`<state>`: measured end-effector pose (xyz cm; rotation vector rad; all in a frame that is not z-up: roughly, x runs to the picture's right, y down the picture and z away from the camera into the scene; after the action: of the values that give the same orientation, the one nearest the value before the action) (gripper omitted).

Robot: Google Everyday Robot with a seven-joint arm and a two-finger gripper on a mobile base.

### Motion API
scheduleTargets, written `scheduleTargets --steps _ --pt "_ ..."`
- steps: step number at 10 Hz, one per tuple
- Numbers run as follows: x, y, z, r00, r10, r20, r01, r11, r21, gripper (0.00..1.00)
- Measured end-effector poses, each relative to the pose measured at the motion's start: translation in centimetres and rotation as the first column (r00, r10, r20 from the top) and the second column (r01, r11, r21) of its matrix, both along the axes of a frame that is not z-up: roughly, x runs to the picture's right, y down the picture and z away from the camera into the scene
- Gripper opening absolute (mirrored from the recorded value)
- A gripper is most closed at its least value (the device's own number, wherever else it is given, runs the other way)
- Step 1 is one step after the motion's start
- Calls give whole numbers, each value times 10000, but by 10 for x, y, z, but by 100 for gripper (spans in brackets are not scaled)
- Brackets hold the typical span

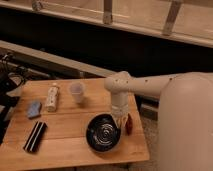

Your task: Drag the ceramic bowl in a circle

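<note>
The ceramic bowl [103,132] is a wide, shallow, glossy dark bowl with faint rings inside. It sits on the wooden table [65,120] near the front right. My gripper [119,119] hangs from the white arm and reaches straight down at the bowl's upper right rim, touching or nearly touching it. The white arm comes in from the right and covers only the back end of the table's right edge.
A translucent plastic cup [76,92] stands at the back middle. A white bottle [52,97] lies left of it, with a blue sponge [34,109] further left. A black bar [35,136] lies at front left. A small red object [129,124] lies right of the bowl.
</note>
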<state>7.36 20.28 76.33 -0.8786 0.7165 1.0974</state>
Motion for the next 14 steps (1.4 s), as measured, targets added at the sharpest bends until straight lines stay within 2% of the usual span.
scheduleTargets --steps 1,2,4,5,6,9,10,13,14 --pt "-13 4 -4 9981 -269 551 271 9996 -33 12" --pt "-26 4 -4 9964 -515 675 514 9987 21 12" --pt "-54 -5 4 9948 -827 600 820 9965 139 2" --pt "-66 -9 7 9913 -1061 785 1052 9943 165 0" --pt "-77 -10 8 9850 -1344 1081 1328 9909 221 0" --pt "-104 -15 11 9712 -1903 1433 1861 9816 424 0" --pt "-122 -19 12 9633 -2126 1636 2068 9770 521 0" --pt "-128 -29 23 9565 -2393 1669 2304 9705 708 0" --pt "-130 -33 25 9573 -2369 1656 2272 9709 752 0"
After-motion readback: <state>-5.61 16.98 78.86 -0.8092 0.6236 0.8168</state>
